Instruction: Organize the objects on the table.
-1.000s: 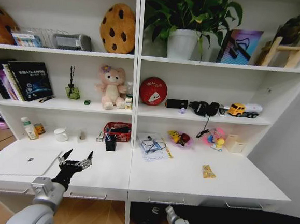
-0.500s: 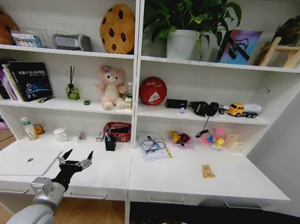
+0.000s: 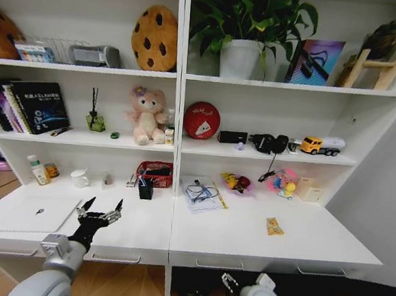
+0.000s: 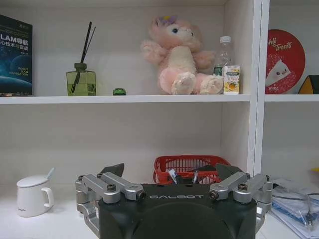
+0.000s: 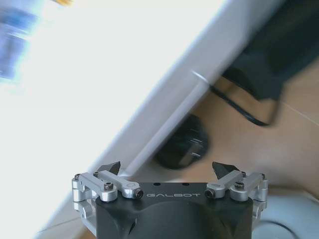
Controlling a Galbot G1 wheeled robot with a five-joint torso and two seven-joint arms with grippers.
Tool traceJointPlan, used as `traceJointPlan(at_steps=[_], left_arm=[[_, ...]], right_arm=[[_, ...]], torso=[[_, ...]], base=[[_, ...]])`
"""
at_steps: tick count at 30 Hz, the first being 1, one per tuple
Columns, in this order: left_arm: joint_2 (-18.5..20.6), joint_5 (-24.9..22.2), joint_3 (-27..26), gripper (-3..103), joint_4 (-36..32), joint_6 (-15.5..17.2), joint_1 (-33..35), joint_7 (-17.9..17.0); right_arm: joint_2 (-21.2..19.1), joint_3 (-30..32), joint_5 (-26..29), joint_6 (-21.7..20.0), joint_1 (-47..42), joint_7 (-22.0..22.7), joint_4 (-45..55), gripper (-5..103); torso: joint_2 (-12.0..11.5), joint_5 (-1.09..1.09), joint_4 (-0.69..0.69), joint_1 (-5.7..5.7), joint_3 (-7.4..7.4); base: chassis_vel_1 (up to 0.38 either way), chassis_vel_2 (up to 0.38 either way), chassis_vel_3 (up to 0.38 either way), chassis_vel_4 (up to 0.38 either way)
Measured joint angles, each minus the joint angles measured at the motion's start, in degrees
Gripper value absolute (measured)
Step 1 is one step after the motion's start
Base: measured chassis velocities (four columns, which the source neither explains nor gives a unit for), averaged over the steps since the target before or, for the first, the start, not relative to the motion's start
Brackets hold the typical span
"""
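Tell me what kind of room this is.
Likely a home study or office nook: a long white desk with a laptop, under built-in shelves holding books and a plush bear.

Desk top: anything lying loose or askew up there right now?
The yellow card lies alone, skewed, on the right half of the table. The laptop sits closed at the left, beside the open left gripper. Nothing looks spilled or damaged.

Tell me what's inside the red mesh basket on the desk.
Behind the black pen cup, the red mesh basket holds a few small dark and light items; the mesh wall hides what they are and anything lower.
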Motion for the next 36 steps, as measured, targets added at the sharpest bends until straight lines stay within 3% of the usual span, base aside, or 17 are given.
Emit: traceJointPlan(at_steps=[1, 3, 4, 6, 7, 9, 14, 16, 22, 28, 34, 36], left_arm=[[0.0, 0.0, 0.0, 100, 0.0, 0.0, 0.0, -0.01], [0.0, 0.0, 0.0, 100, 0.0, 0.0, 0.0, 0.01], [0.0, 0.0, 0.0, 100, 0.0, 0.0, 0.0, 0.01], [0.0, 0.0, 0.0, 100, 0.0, 0.0, 0.0, 0.01], [0.0, 0.0, 0.0, 100, 0.0, 0.0, 0.0, 0.01], [0.0, 0.0, 0.0, 100, 0.0, 0.0, 0.0, 0.02], [0.0, 0.0, 0.0, 100, 0.0, 0.0, 0.0, 0.0], [0.0, 0.0, 0.0, 100, 0.0, 0.0, 0.0, 0.0], [0.0, 0.0, 0.0, 100, 0.0, 0.0, 0.0, 0.01], [0.0, 0.0, 0.0, 100, 0.0, 0.0, 0.0, 0.0], [0.0, 0.0, 0.0, 100, 0.0, 0.0, 0.0, 0.01], [0.0, 0.0, 0.0, 100, 0.0, 0.0, 0.0, 0.01]], right_arm=[[-2.03, 0.96, -0.16, -0.71, 0.61, -0.98, 3.36, 100], [-7.28, 2.93, -12.43, -3.55, 0.86, -11.52, 5.64, 100], [-7.28, 2.93, -12.43, -3.55, 0.86, -11.52, 5.64, 100], [-10.45, 5.03, -30.38, -5.21, 0.88, -25.34, 1.28, 100], [-10.45, 5.03, -30.38, -5.21, 0.88, -25.34, 1.28, 100], [-12.04, 7.07, -42.43, -4.73, 3.78, -32.98, -5.45, 100], [-12.82, 8.57, -44.27, -4.95, 9.03, -36.36, -13.46, 100], [-13.48, 9.69, -45.32, -5.24, 12.58, -41.89, -21.37, 100], [-14.25, 9.82, -49.84, -7.08, 14.9, -48.91, -30.49, 100], [-12.94, 9.19, -52.75, -8.43, 14.88, -50.16, -35.77, 100], [-11.67, 8.8, -55.7, -7.01, 16.57, -52.24, -40.47, 101], [-11.66, 8.55, -56.13, -6.79, 18.12, -53.27, -41.49, 88]], torso=[[0.0, -0.03, -0.01, 0.0, 0.0], [0.0, 0.0, -0.02, 0.0, 0.0], [0.0, 0.0, -0.02, 0.0, 0.0], [0.0, 0.01, -0.04, -0.01, 0.0], [0.0, 0.01, -0.04, -0.01, 0.0], [-0.01, 0.01, -0.02, 0.0, 0.0], [-0.01, 0.02, 0.0, 0.0, 0.01], [-0.01, 0.0, -0.01, 0.0, 0.01], [-0.01, 0.0, -0.01, 0.0, 0.01], [-0.01, 0.0, -0.02, 0.01, 0.01], [-0.01, 0.0, -0.02, 0.0, 0.01], [-0.01, -0.01, -0.01, 0.0, 0.01]], base=[[0.0, 0.0, 0.0, 0.0], [0.0, 0.0, 0.0, 0.0], [0.0, 0.0, 0.0, 0.0], [0.0, 0.0, 0.0, 0.0], [0.0, 0.0, 0.0, 0.0], [0.0, 0.0, 0.0, 0.0], [0.0, 0.0, 0.0, 0.0], [0.0, 0.0, 0.0, 0.0], [0.0, 0.0, 0.0, 0.0], [0.0, 0.0, 0.0, 0.0], [0.0, 0.0, 0.0, 0.0], [0.0, 0.0, 0.0, 0.0]])
